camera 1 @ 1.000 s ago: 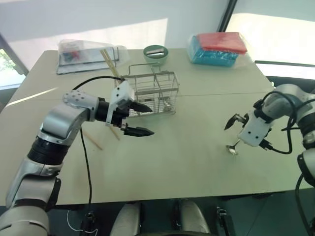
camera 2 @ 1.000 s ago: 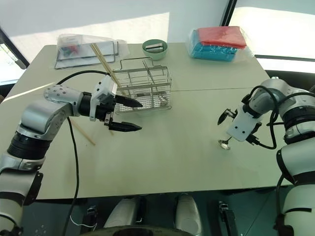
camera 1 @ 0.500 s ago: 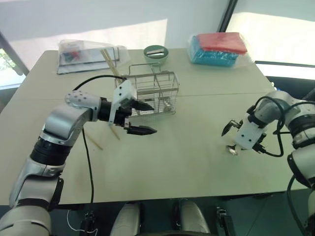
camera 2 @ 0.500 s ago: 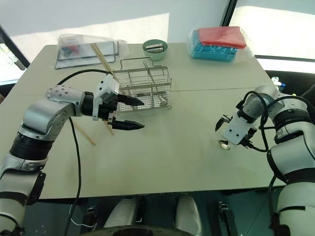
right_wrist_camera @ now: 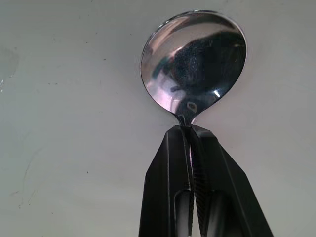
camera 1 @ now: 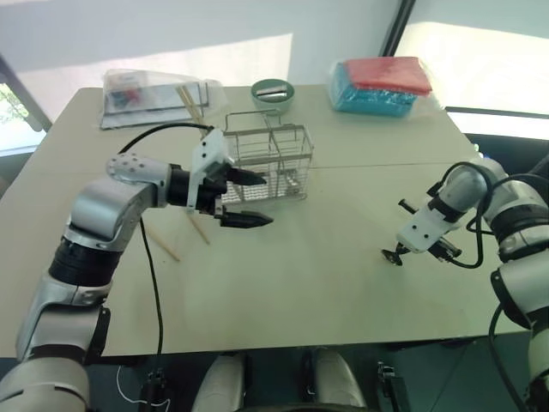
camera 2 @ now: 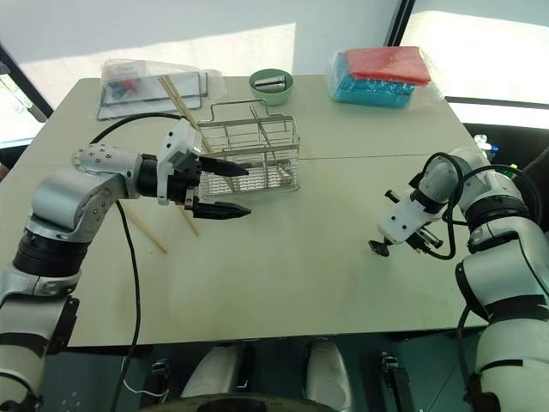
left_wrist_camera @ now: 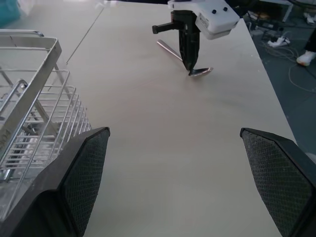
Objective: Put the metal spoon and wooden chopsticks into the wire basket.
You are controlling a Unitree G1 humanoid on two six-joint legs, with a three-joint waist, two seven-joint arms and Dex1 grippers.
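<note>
The wire basket stands at mid-table, and a wooden chopstick leans out of its left end. Two more chopsticks lie on the table to its left, partly behind my left arm. My left gripper hovers open just in front of the basket's left half, holding nothing. At the right, my right gripper points down at the table and is shut on the neck of the metal spoon. The spoon's bowl rests on the tabletop.
A green bowl sits behind the basket. A clear plastic package lies at the back left and a red and blue wrapped pack at the back right. Bare table lies between the grippers.
My right gripper has tipped further down over the spoon and shut on its neck. The left gripper has stayed open by the basket.
</note>
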